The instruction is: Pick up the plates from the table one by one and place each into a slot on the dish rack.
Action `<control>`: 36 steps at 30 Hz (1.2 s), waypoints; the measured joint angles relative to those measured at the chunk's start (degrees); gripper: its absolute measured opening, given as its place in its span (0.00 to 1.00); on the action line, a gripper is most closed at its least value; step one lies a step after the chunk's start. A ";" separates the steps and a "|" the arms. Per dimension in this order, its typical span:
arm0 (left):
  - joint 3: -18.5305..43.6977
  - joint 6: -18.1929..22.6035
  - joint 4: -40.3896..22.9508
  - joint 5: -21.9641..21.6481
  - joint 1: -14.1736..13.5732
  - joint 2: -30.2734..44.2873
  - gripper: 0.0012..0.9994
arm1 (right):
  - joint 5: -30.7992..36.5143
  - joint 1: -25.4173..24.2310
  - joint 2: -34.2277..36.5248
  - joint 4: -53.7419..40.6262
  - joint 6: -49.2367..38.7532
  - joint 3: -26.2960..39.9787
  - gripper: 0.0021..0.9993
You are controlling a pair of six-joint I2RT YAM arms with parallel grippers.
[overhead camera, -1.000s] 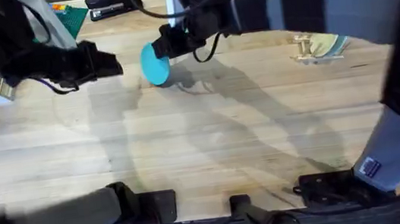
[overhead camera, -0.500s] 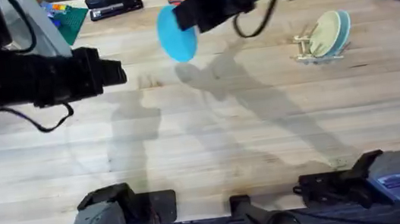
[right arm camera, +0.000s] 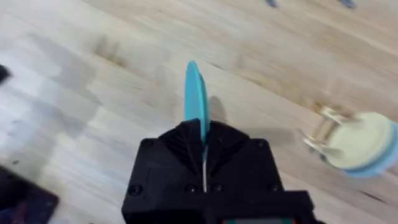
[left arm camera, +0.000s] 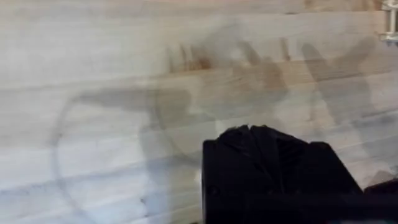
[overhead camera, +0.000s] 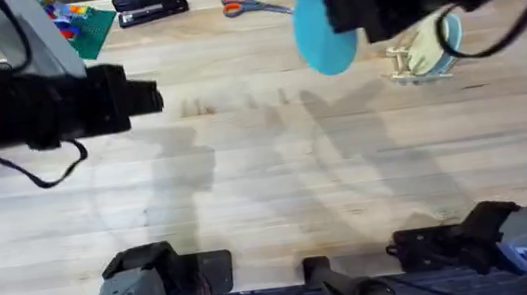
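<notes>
The right gripper (right arm camera: 204, 163) has its jaws clamped on the turquoise plate (overhead camera: 323, 29), carried on edge just left of the dish rack (overhead camera: 412, 62). Next it must line up with a free slot. The left gripper (overhead camera: 141, 90) hovers far left; its jaws cannot be told.

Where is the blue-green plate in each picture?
Overhead: turquoise plate near the top, right of middle, held by the right gripper.
Left wrist: not in it.
Right wrist: plate edge-on, in the middle.
Shared landmark: dish rack.
</notes>
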 joint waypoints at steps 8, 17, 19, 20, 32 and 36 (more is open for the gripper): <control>8.25 1.75 0.07 -4.76 -6.51 -0.02 0.04 | 7.46 -2.04 -3.65 -2.23 0.43 0.00 0.03; 9.64 2.15 -0.25 -8.36 -12.81 0.14 0.04 | 9.24 -11.55 -4.34 -4.90 1.29 0.00 0.03; 9.64 2.15 -0.32 -8.60 -13.62 0.43 0.04 | 9.40 -13.08 -4.34 -5.08 1.31 0.00 0.03; 9.64 2.15 -0.38 -8.71 -13.92 0.66 0.04 | 9.40 -13.84 -4.34 -5.18 1.31 0.00 0.03; 9.64 2.54 -0.42 -9.01 -14.15 1.99 0.99 | 9.42 -19.83 -4.34 -9.65 2.72 0.00 0.03; 9.64 2.54 -0.42 -9.00 -14.15 1.98 1.00 | 9.42 -21.67 -4.34 -9.77 2.05 0.00 0.03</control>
